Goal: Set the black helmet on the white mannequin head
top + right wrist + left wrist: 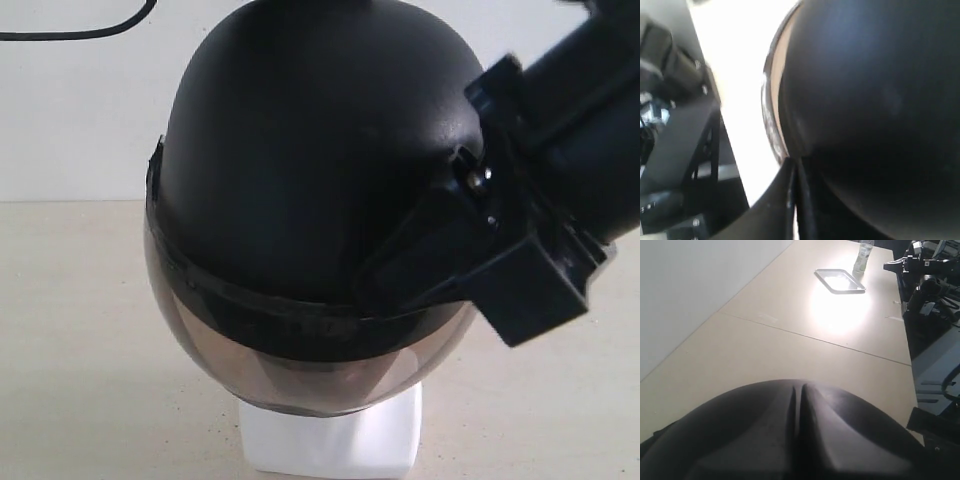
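The black helmet (300, 170) sits over the white mannequin head, its smoky visor (290, 370) lowered in front. Only the head's white neck and base (330, 440) show below; the face is hidden. My right gripper (375, 285) lies against the helmet's right side near the rim. In the right wrist view its jaws (792, 165) are shut, with only a thin slit of light between them, and the tips touch the helmet (880, 90) at the visor's edge. My left gripper (799, 387) is shut, holds nothing, is at the top of the helmet, and is out of the exterior view.
A metal tray (840, 281) and a clear bottle (863, 256) stand far off on the beige table (790, 315). Dark equipment (930, 280) lines the table's edge. A black cable (80, 33) hangs in front of the white wall behind the helmet.
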Robot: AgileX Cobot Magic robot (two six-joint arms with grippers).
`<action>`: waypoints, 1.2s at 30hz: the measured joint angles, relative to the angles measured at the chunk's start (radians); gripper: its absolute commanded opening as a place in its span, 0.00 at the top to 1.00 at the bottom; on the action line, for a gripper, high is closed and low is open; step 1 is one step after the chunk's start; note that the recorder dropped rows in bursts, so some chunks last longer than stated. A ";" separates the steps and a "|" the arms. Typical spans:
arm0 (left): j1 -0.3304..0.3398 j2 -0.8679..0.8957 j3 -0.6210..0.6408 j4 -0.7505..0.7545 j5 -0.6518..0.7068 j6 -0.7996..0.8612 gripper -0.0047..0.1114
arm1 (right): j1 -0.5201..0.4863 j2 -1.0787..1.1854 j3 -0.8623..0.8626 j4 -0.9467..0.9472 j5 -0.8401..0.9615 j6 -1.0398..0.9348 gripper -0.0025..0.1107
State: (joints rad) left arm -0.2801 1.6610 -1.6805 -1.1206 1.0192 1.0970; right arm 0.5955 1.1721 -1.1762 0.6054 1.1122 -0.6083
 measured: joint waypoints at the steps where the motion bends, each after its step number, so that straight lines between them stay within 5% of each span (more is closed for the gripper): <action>1: 0.000 0.000 0.000 0.000 -0.002 0.000 0.92 | 0.000 0.002 0.005 -0.003 0.000 0.000 0.98; 8: 0.000 0.000 0.000 0.000 -0.004 -0.010 0.92 | 0.000 -0.010 0.004 -0.016 0.000 -0.013 0.98; 16: 0.000 -0.067 0.007 0.054 -0.021 -0.025 0.92 | 0.001 -0.126 -0.077 -0.349 -0.110 0.171 0.98; 26: 0.000 -0.448 0.104 0.488 -0.176 -0.361 0.92 | 0.001 -0.410 0.042 -0.861 -0.253 0.706 0.98; 29: 0.000 -0.648 0.314 0.552 -0.283 -0.426 0.92 | 0.001 -0.562 0.222 -0.910 -0.416 0.773 0.98; 36: 0.000 -1.146 1.033 0.555 -0.709 -0.496 0.92 | 0.001 -0.864 0.745 -0.912 -0.876 0.838 0.98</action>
State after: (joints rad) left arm -0.2801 0.5154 -0.6473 -0.5655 0.3099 0.6013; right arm 0.5964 0.3085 -0.4308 -0.3068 0.2361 0.2294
